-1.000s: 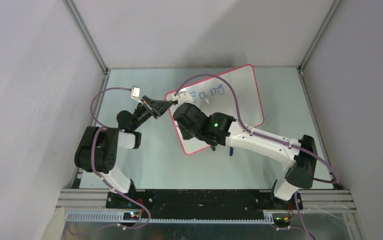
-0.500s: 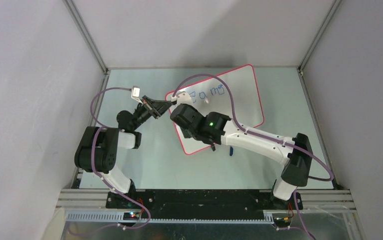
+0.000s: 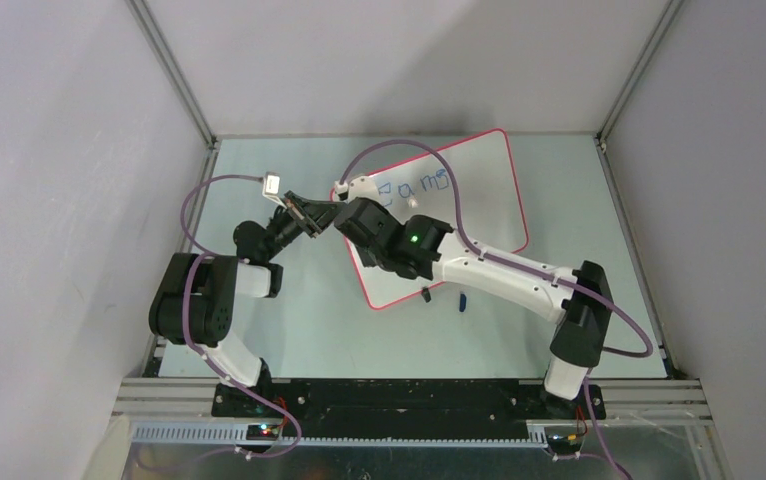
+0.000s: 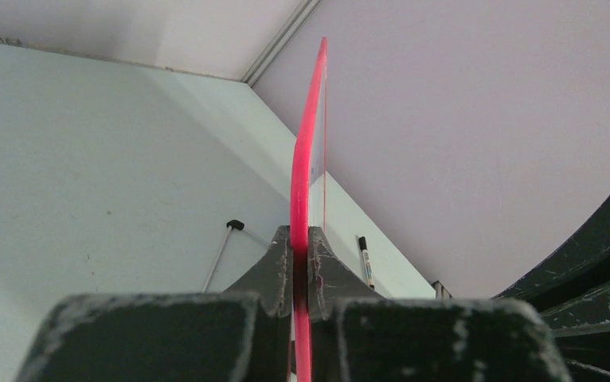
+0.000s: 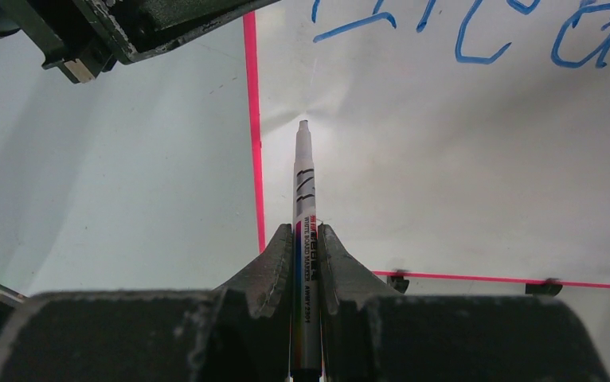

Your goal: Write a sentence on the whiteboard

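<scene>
The large glossy white whiteboard (image 3: pixel 479 200) with a thin red-pink rim is clamped by that rim in the jaws of the left gripper (image 4: pixel 301 239), apparently to be steadied for writing. Just beside that grip, a slim white board marker (image 5: pixel 304 183) is pinched in the right gripper (image 5: pixel 308 239), its tip aimed ahead at bare board just short of the blue handwritten sentence (image 3: pixel 414 183). Its first letters are hidden under the right wrist from above, and tip contact cannot be judged.

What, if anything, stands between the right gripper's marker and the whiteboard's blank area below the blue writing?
Nothing visible. The marker in the right gripper points its tip at bare whiteboard just inside the pink rim, under the blue writing.
</scene>
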Controlling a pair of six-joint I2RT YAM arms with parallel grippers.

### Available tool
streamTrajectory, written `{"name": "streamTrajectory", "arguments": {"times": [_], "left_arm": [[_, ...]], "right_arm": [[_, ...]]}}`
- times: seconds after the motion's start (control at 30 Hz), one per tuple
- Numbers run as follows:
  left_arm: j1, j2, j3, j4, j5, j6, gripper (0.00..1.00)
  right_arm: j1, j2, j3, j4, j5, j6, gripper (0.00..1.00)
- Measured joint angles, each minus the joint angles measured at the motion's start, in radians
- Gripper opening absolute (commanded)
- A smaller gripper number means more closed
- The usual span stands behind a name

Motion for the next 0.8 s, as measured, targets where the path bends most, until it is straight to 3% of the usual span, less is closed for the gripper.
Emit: {"name": "streamTrajectory", "arguments": {"times": [0.8], "left_arm": [[0.0,0.0,0.0,0.0,0.0,0.0,0.0]], "right_arm": [[-0.016,0.036,0.026,-0.001,0.001,-0.017,0.0]]}}
